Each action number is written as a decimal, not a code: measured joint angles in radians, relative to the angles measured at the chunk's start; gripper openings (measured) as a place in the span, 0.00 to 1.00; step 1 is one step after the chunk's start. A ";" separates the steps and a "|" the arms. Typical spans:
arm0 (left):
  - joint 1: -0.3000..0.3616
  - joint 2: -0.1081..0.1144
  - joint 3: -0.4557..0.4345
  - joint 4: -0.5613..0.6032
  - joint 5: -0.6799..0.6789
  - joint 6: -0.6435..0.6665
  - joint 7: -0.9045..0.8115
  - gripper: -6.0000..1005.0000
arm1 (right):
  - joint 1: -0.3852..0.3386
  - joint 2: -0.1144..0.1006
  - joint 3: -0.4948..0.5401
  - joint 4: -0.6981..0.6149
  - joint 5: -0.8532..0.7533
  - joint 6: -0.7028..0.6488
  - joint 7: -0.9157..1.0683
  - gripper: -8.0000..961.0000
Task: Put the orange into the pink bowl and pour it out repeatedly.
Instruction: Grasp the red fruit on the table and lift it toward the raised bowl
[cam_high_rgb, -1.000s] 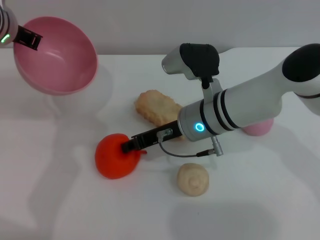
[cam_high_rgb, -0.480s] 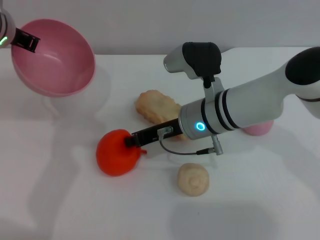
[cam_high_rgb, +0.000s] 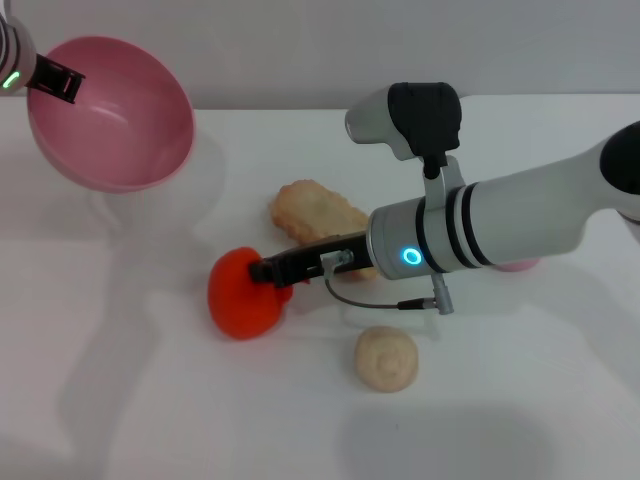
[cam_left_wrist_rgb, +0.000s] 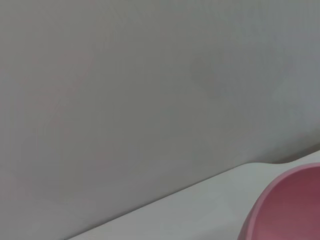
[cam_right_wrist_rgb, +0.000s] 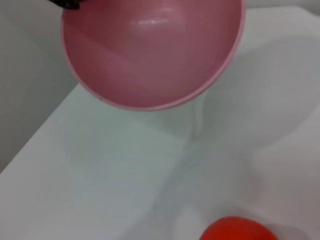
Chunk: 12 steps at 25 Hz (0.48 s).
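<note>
the right gripper (cam_high_rgb: 268, 270) clamps the orange (cam_high_rgb: 243, 293) low over the table (cam_high_rgb: 150, 400). the left gripper (cam_high_rgb: 55, 78) holds the pink bowl (cam_high_rgb: 112, 110) tilted aloft. next: carry the orange to the bowl.

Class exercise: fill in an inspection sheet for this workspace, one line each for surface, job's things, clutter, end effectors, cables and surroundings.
Surface: white table.
Job's things: orange held low over the table; pink bowl empty, tilted, held up.
Clutter: beige ball, biscuit-like toy, pink ball mostly hidden behind the right arm.
End effectors: right end effector shut on the orange; left end effector grips the bowl's rim.
Cables: grey cable under the right wrist.
Surroundings: plain grey wall.
</note>
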 joint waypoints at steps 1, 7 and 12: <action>0.000 0.000 0.000 0.000 -0.001 0.001 0.000 0.09 | -0.010 0.000 0.004 -0.013 -0.015 -0.003 0.002 0.05; 0.000 -0.002 0.001 -0.008 -0.009 0.007 -0.002 0.09 | -0.077 0.000 0.036 -0.127 -0.112 -0.015 0.030 0.05; 0.002 -0.004 0.005 -0.015 -0.012 0.008 -0.004 0.09 | -0.148 0.000 0.080 -0.314 -0.340 -0.019 0.147 0.05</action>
